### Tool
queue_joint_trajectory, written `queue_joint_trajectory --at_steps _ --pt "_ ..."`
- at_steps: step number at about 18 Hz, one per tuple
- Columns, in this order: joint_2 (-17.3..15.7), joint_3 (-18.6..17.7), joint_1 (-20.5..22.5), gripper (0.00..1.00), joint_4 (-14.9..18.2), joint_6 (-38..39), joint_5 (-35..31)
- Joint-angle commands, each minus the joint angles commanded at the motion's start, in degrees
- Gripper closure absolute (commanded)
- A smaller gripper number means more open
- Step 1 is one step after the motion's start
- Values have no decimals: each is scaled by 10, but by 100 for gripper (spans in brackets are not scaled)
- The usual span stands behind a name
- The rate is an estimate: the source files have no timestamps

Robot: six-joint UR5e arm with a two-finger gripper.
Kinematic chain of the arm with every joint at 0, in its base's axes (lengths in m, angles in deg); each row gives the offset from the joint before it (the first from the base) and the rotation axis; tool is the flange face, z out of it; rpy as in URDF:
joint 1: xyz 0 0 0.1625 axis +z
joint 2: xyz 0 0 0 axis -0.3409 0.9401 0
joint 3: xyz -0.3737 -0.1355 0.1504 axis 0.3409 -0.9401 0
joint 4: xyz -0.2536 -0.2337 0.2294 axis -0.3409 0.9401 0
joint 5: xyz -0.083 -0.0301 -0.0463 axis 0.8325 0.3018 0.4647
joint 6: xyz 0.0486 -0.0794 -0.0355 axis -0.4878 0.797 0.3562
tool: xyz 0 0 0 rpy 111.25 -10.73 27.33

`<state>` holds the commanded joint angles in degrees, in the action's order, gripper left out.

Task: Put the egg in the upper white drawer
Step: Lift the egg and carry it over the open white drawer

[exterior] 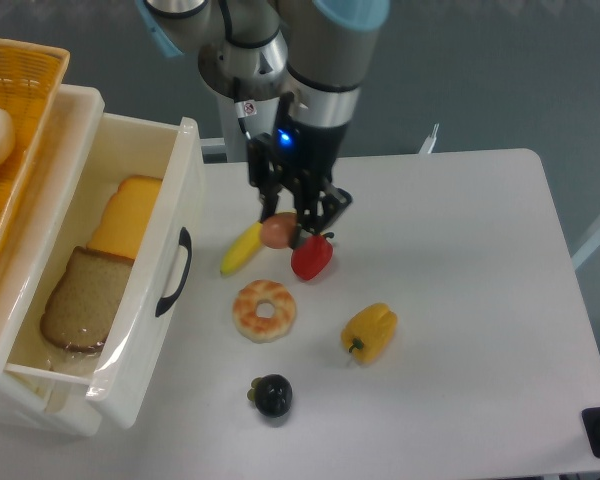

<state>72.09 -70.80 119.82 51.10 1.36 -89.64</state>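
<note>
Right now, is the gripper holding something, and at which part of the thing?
Yes. The gripper holds the egg, its fingers closed on the egg's two opposite sides, above the banana.

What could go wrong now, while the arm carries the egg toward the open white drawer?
1. The egg is smooth and round, and the gripper seems to pinch it only at the fingertips; it might slip out and fall near the banana.
2. If carried low, it might strike the raised front panel of the upper white drawer.
3. Released high, it may bounce off the bread slice.
</note>
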Motion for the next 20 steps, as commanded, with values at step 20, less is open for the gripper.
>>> queue_joint_trajectory --at_steps 20 --pt "-23 -38 -119 85 1 -24 -10"
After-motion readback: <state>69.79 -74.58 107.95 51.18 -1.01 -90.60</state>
